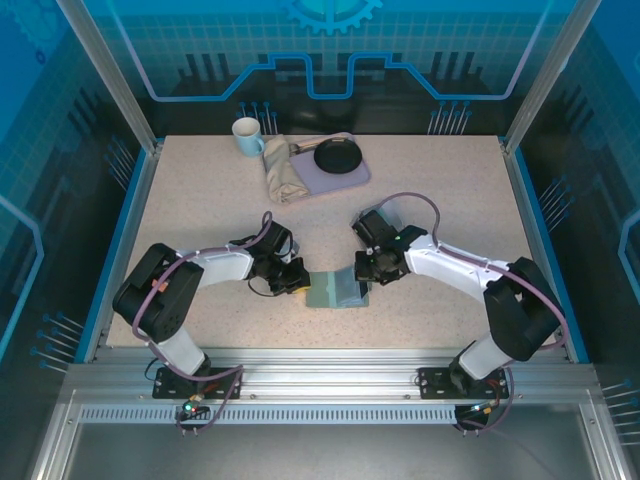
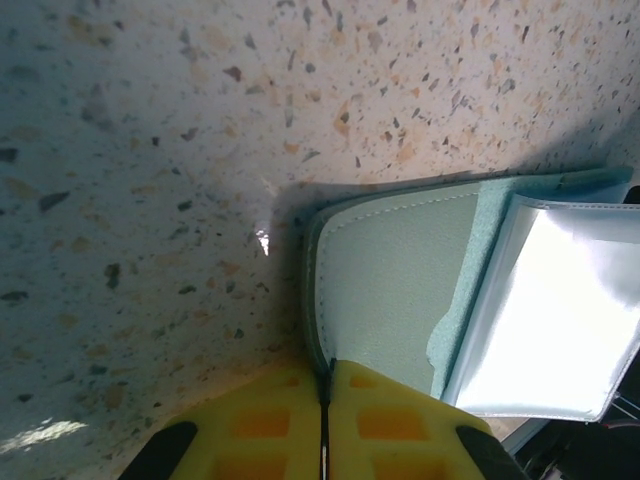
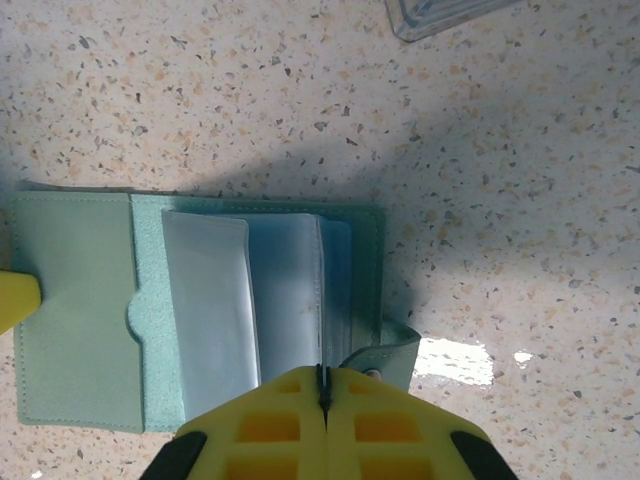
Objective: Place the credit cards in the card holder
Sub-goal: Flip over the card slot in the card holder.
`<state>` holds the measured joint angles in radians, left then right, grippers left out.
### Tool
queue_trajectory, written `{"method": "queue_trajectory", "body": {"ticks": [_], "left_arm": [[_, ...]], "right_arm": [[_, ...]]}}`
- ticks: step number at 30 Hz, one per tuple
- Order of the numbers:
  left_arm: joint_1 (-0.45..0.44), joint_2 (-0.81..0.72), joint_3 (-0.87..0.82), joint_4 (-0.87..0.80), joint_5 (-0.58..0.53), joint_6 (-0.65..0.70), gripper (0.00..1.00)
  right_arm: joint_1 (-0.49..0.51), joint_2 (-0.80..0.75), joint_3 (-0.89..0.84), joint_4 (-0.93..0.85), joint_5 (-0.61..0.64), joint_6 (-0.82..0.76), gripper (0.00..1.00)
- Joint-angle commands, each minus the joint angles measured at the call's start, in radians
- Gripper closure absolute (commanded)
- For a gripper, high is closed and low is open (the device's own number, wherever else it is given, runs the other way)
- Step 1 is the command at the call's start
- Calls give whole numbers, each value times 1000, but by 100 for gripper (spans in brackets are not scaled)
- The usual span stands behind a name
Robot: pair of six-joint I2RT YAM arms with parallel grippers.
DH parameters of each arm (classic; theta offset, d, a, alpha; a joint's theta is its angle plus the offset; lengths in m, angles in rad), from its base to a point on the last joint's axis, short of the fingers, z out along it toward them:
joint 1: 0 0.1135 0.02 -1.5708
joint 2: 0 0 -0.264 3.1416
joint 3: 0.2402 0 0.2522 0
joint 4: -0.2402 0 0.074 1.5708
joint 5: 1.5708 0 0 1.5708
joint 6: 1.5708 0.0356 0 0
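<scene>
The table (image 2: 150, 150) looks like speckled stone, smooth and slightly glossy. The card holder (image 2: 390, 270) seems a soft, matt, leather-like material with stitched edges; its inner sleeves (image 2: 550, 310) are clear glossy plastic, shining strongly

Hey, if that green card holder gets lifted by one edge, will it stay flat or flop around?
Likely floppy: the card holder lies spread open with soft-looking stitched flaps, so it would probably fold at the spine. Its clear sleeves look thin and glossy, so they may fan out and feel slippery.
</scene>
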<state>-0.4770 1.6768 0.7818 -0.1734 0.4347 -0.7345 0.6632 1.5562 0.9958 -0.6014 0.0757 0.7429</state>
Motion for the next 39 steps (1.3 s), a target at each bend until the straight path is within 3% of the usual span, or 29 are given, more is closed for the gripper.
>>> {"method": "queue_trajectory", "body": {"ticks": [1, 7, 33, 36, 39], "left_arm": [[-4, 23, -9, 6, 12, -16, 93], [-12, 32, -6, 9, 11, -18, 93], [-23, 50, -7, 35, -2, -40, 93], [-22, 47, -12, 36, -11, -44, 93], [-23, 43, -21, 33, -27, -49, 93]], "right_arm": [[21, 33, -7, 12, 10, 19, 100], [40, 84, 7, 12, 14, 23, 100], [44, 118, 16, 264, -289, 81, 100], [44, 63, 43, 204, -239, 62, 100], [43, 23, 92, 77, -112, 21, 100]]}}
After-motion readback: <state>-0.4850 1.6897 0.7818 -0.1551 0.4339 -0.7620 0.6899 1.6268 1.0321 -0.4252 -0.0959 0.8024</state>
